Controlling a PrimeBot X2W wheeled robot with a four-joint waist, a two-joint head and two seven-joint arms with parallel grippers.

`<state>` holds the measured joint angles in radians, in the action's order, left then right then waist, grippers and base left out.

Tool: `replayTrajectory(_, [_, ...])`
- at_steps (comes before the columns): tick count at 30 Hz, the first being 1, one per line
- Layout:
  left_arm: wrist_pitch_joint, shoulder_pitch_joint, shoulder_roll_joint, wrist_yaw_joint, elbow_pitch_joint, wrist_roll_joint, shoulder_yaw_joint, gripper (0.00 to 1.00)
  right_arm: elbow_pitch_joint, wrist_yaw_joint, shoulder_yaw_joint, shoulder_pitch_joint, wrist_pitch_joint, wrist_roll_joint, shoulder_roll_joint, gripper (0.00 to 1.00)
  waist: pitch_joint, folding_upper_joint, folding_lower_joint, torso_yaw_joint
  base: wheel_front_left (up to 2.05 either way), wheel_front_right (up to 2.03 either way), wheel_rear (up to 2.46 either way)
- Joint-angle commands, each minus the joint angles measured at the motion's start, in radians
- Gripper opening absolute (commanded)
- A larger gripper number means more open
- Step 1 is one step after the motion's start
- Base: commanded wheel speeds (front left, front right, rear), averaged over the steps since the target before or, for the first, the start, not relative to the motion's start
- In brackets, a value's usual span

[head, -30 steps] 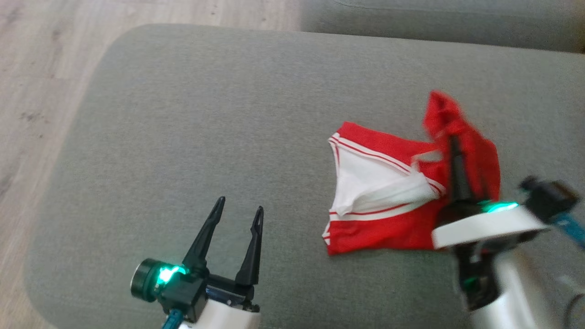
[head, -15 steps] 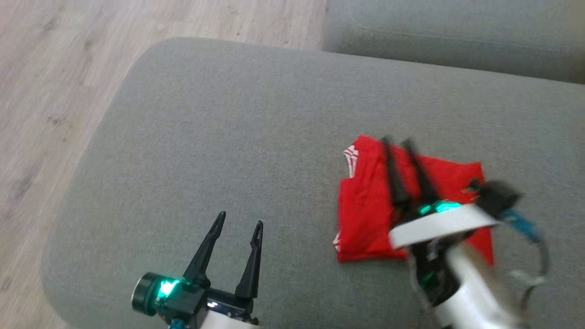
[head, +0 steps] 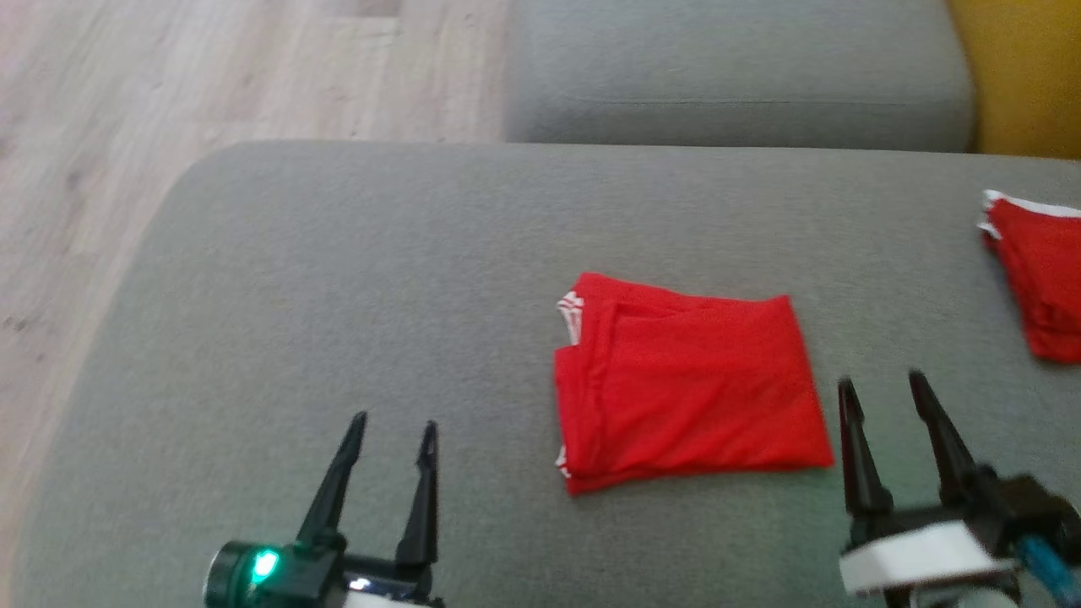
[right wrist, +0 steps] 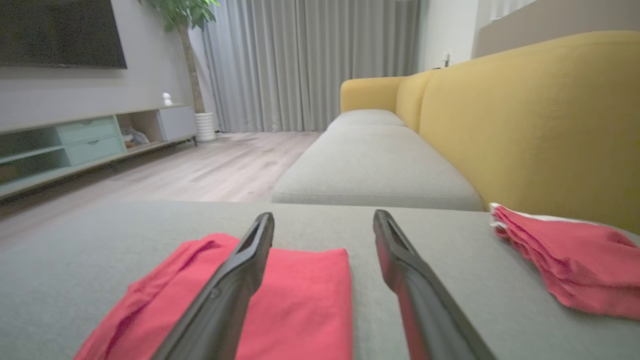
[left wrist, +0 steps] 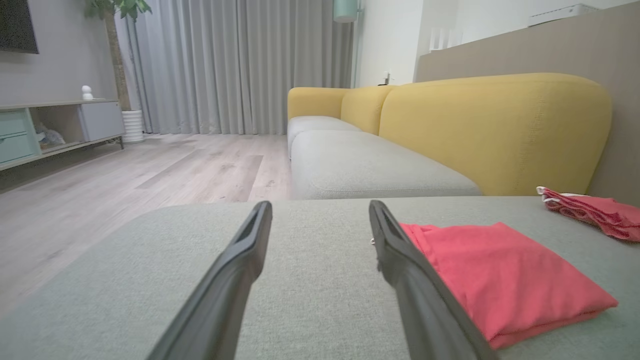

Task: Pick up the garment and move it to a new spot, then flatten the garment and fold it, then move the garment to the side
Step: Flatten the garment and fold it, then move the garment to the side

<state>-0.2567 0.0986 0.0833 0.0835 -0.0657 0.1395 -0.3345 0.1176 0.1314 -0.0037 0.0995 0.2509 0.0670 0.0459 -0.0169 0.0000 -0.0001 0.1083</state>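
Left hand [head: 394, 420] and right hand [head: 880, 382] stand open, empty; pinching every layer of the folded red garment [head: 688, 384] should preserve its fold.

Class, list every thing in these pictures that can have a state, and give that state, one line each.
middle red garment: folded flat, lying free on the grey cushion.
second red garment: folded in a compact stack, held by nothing.
left hand: open, empty.
right hand: open, empty, beside the middle red garment.
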Motion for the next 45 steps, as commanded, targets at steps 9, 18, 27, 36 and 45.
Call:
replayTrajectory(9, [-0.005,0.034,-0.021,0.007,-0.018,-0.004,0.089,1.0,-0.047,-0.001,0.033,0.066,0.011,-0.001,0.028,1.0,-0.033,0.0,0.0001,-0.069,0.0,0.0,0.0])
replayTrajectory(18, [-0.005,0.047,-0.029,-0.011,-0.052,0.014,0.118,1.0,-0.008,-0.001,0.083,0.08,0.011,0.008,0.034,1.0,-0.059,0.0,0.0001,-0.073,0.0,0.0,0.0])
replayTrajectory(27, [-0.005,0.051,-0.032,-0.02,-0.061,0.012,0.133,1.0,0.008,-0.001,0.092,0.086,0.011,0.004,0.032,1.0,-0.067,0.0,0.0001,-0.067,0.0,0.0,0.0])
replayTrajectory(36, [-0.005,0.029,-0.033,-0.021,-0.063,0.033,0.123,1.0,0.212,-0.001,0.083,-0.051,0.011,0.136,0.029,1.0,0.011,0.0,0.0001,-0.021,0.0,0.0,0.0])
replayTrajectory(45, [-0.005,-0.013,-0.033,-0.011,-0.077,0.059,0.096,1.0,0.54,-0.001,0.043,-0.334,-0.051,0.145,0.066,1.0,0.093,0.0,0.0001,0.04,0.0,0.0,0.0])
